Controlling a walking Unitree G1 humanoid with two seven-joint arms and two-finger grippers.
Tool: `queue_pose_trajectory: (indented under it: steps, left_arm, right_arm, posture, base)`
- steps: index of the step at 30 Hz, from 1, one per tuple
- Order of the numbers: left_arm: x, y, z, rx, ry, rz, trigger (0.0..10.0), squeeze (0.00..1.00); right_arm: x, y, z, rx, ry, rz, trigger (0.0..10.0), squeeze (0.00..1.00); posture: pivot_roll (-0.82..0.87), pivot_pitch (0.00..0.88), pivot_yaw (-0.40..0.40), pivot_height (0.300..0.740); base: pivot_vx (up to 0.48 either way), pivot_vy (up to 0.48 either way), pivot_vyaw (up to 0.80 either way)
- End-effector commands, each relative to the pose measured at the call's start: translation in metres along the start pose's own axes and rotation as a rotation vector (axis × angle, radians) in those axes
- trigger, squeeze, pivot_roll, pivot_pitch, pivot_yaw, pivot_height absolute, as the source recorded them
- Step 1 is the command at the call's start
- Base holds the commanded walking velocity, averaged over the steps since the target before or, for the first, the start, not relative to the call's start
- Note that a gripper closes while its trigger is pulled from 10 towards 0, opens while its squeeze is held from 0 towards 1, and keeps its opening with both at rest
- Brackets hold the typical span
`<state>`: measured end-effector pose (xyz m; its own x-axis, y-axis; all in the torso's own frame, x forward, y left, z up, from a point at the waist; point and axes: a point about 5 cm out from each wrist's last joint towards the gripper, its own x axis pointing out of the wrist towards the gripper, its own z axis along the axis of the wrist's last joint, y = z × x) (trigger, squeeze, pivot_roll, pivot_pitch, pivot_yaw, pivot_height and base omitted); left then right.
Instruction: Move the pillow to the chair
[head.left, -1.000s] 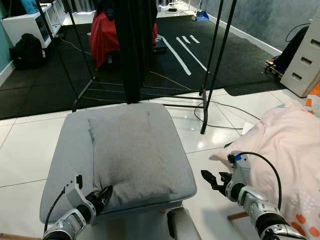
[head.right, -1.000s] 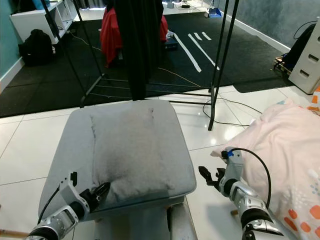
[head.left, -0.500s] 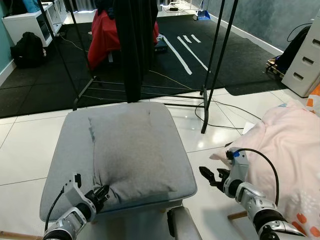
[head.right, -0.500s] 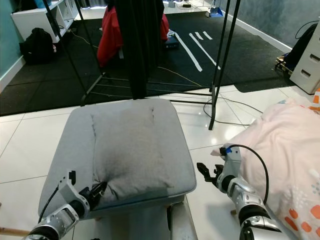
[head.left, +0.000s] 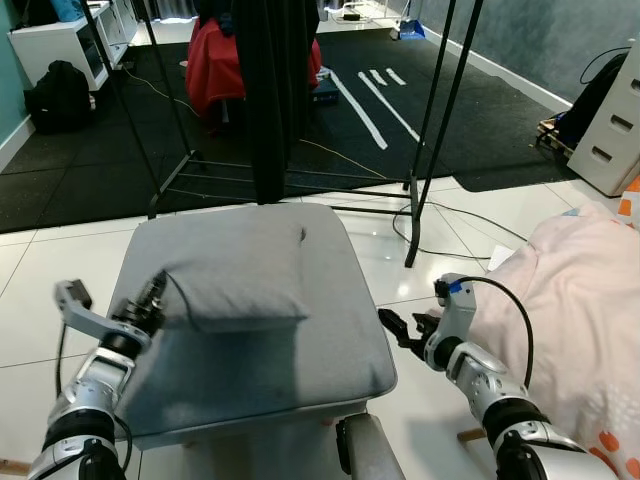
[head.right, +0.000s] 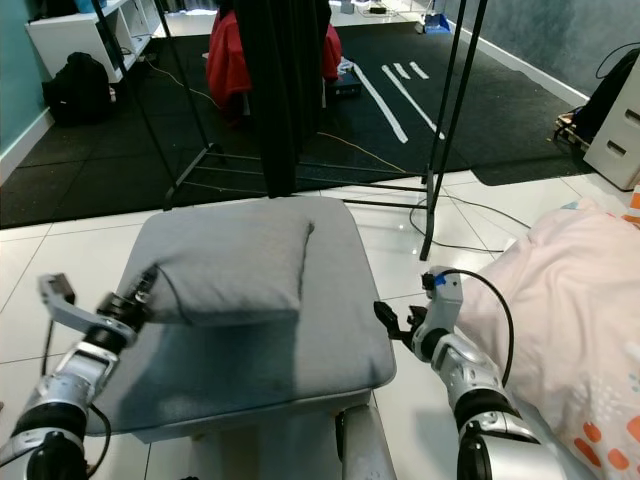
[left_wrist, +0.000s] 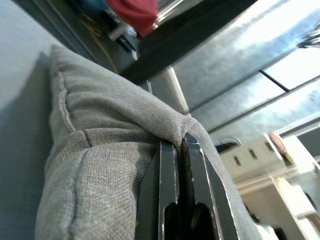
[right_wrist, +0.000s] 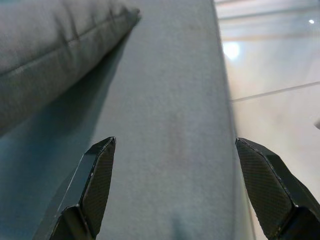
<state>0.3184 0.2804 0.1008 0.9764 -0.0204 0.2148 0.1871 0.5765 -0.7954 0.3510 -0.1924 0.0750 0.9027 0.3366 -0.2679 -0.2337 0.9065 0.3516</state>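
One pillow (head.left: 238, 283) lay on the single grey chair (head.left: 300, 370), and it looked very different from half a second before. Then it had been spread flat over most of the seat, with the left gripper (head.left: 150, 296) pinching its near corner low in the frame. Now that corner had been carried up and back, so the pillow was tilted up, its near side lifted, across the far half of the seat, in the middle of the frame, leaving the near half of the cushion bare and shaded. The left gripper had moved from the lower left to the left edge of the seat at mid-height, its two fingers (left_wrist: 172, 175) clenched on the pillow's fabric, as the left wrist view showed.

The right gripper (head.left: 390, 328) had shifted a little up and toward the chair's right edge; earlier it had hung lower, over the white floor tiles (head.left: 40, 290). Its two fingers (right_wrist: 95, 180) were spread wide, holding nothing, pointing across the seat.

Behind the chair stood one black clothes rack (head.left: 430, 130) with one dark garment (head.left: 268, 90) hanging from it, and one red cloth (head.left: 212, 65) beyond. One pink blanket (head.left: 580, 300) filled the right side, one black bag (head.left: 57, 95) sat at upper left.
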Motion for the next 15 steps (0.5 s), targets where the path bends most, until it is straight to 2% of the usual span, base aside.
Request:
queue_pose_trajectory:
  steps: [1,8,11,15]
  left_arm:
    - [-0.013,0.001,0.005,-0.001,-0.063,-0.006,0.0,0.00]
    - [-0.023,-0.003,-0.001,-0.005,-0.050,-0.026,0.0,0.00]
    - [-0.037,-0.014,-0.020,-0.029,0.014,-0.075,0.0,0.00]
    - [-0.040,-0.019,-0.026,-0.042,0.041,-0.096,0.0,0.00]
  right_arm:
    - [0.003,0.006,0.001,0.013,-0.015,0.030,10.0,0.00]
    - [0.004,0.008,0.001,0.009,-0.012,0.036,10.0,0.00]
    - [0.007,0.011,0.006,0.005,-0.020,0.041,10.0,0.00]
    - [0.008,0.013,0.007,0.003,-0.023,0.044,10.0,0.00]
  posture:
    - [-0.18,0.066,0.017,0.516]
    - [-0.17,0.060,0.012,0.526]
    - [-0.15,0.041,0.002,0.541]
    - [-0.15,0.037,0.001,0.546]
  base:
    - [0.000,0.000,0.00]
    - [0.000,0.000,0.00]
    - [0.000,0.000,0.00]
    - [0.000,0.000,0.00]
